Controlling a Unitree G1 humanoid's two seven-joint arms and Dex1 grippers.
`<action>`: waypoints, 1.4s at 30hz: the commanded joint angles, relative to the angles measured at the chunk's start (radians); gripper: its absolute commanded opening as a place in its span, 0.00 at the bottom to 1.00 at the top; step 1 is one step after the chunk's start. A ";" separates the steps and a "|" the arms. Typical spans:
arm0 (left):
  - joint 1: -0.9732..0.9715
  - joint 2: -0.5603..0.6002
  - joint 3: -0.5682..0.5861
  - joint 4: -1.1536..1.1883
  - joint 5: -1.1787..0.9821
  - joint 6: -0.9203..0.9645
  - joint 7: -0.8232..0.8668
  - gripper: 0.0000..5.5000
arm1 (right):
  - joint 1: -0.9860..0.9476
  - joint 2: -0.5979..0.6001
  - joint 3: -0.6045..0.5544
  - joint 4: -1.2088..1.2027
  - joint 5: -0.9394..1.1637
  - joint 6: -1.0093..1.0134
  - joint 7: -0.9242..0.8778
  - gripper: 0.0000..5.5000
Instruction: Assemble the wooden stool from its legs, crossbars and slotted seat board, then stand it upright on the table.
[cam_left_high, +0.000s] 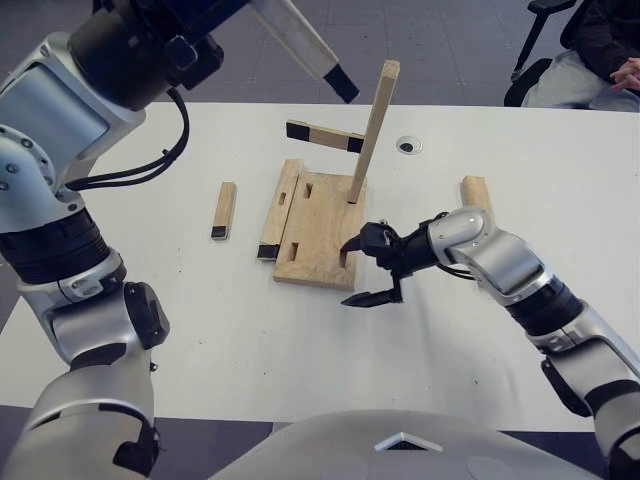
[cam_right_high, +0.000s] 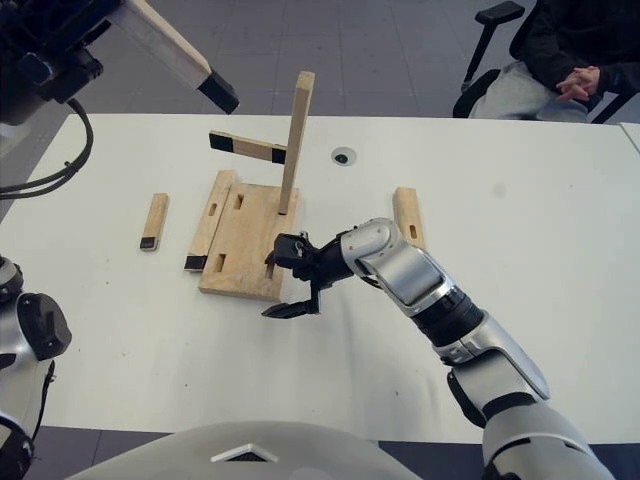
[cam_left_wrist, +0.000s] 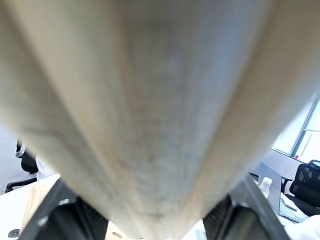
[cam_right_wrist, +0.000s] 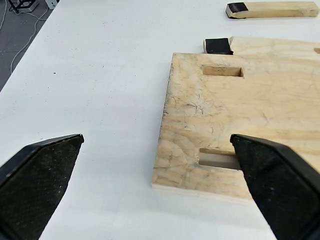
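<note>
Seat board (cam_left_high: 318, 232): flat rectangle of pale, grainy plywood with narrow rectangular slots cut through it. It lies flat in the middle of the desk.
Desk (cam_left_high: 240, 330): smooth white top.
Upright leg (cam_left_high: 373, 125): long square-edged bar of pale wood. It stands in a slot at the board's far right corner and leans slightly.
Right gripper (cam_left_high: 345, 274): two black, wedge-shaped fingers with a rough, grainy surface, spread wide and holding nothing. It sits low at the board's near right corner. One finger is over the board's edge beside a slot and the other is over bare desk in front of the board. Contact with the wood cannot be told.
Left gripper (cam_left_wrist: 155, 212): clenched on the held leg, raised high over the far left of the desk, well apart from the seat board.
Held leg (cam_left_high: 300, 40): pale wood bar with a black-capped end, slanting down toward the board.
Flat leg (cam_left_high: 280, 205): wood bar lying right alongside the board's left edge, black end nearest the robot.
Black-ended crossbar (cam_left_high: 322, 135): short bar, black at both ends, fitted to the upright leg, raised above the board's far side.
Short crossbar (cam_left_high: 225, 207): left of the board and apart from it, with a black near tip.
Plain block (cam_left_high: 475, 190): pale wood to the right of the board, partly hidden by the right arm.
</note>
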 joint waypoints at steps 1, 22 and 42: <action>-0.024 -0.011 -0.008 -0.016 0.003 -0.007 0.012 0.37 | -0.021 0.040 0.021 0.074 -0.053 -0.039 0.004 1.00; 0.020 0.007 0.020 -0.074 -0.004 -0.020 0.095 0.37 | -0.020 -0.236 0.006 0.148 -0.243 -0.251 0.262 1.00; 0.263 0.063 -0.028 -0.170 0.243 -0.096 -0.146 0.37 | 0.090 -0.463 -0.159 -0.042 -0.180 -0.204 0.391 1.00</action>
